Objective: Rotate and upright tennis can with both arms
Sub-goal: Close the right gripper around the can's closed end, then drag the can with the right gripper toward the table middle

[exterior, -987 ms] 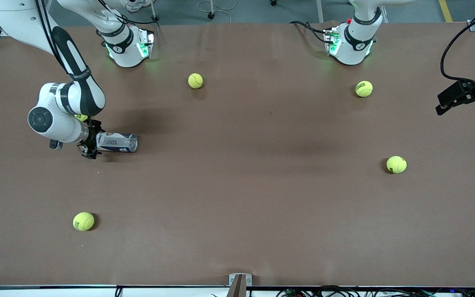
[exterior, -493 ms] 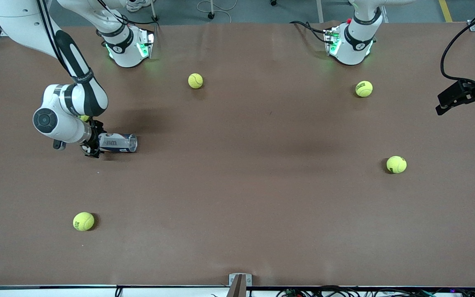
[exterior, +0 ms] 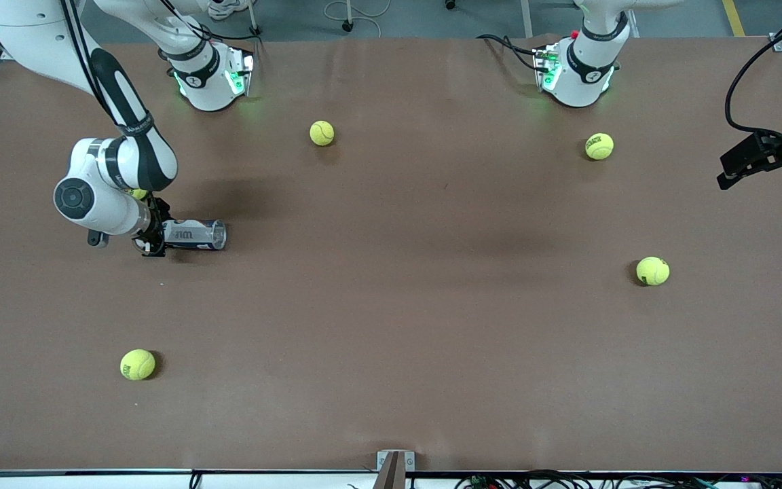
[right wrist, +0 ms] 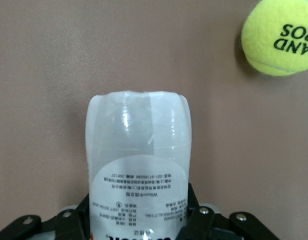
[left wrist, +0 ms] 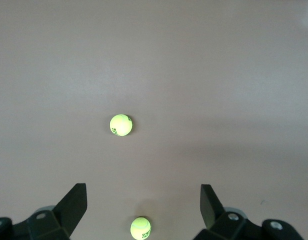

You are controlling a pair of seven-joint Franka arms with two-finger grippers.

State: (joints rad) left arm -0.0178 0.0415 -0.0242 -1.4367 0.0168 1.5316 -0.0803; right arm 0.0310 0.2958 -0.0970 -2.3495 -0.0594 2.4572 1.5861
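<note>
The tennis can (exterior: 194, 235) lies on its side on the brown table toward the right arm's end, a clear tube with a white and navy label. My right gripper (exterior: 152, 236) is shut on the end of the can that points to the table's edge. In the right wrist view the can (right wrist: 139, 150) runs out from between the black fingers (right wrist: 201, 220), its rounded clear end away from the camera. My left gripper (left wrist: 143, 205) hangs open high over bare table at the left arm's end, holding nothing.
Several yellow-green tennis balls lie scattered: one (exterior: 322, 133) near the bases, one (exterior: 599, 146) by the left base, one (exterior: 652, 271) toward the left arm's end, one (exterior: 137, 365) nearer the camera. Another ball (right wrist: 279, 37) sits close beside the can, partly under the right arm.
The right gripper's fingers have closed on the end of the can. The right wrist shifted slightly toward the can. The left arm has not moved.
</note>
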